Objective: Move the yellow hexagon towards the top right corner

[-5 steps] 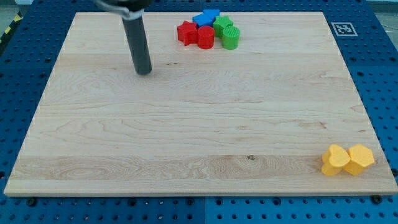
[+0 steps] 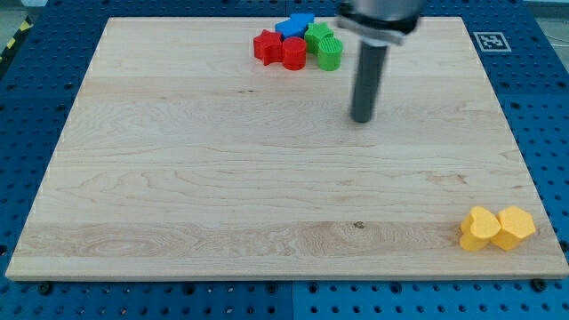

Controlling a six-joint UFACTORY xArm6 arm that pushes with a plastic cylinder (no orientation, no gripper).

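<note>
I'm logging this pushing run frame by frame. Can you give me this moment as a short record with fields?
surface: wooden board on a blue pegboard table
my tip: upper middle of the board, touching no block
yellow hexagon: bottom right corner of the view
yellow heart: touching the hexagon's left side
cluster at the view's top: red star, red cylinder, blue block, green blocks, packed together
tip to cluster: right of it and lower
marker: black-and-white tag, top right corner
</note>
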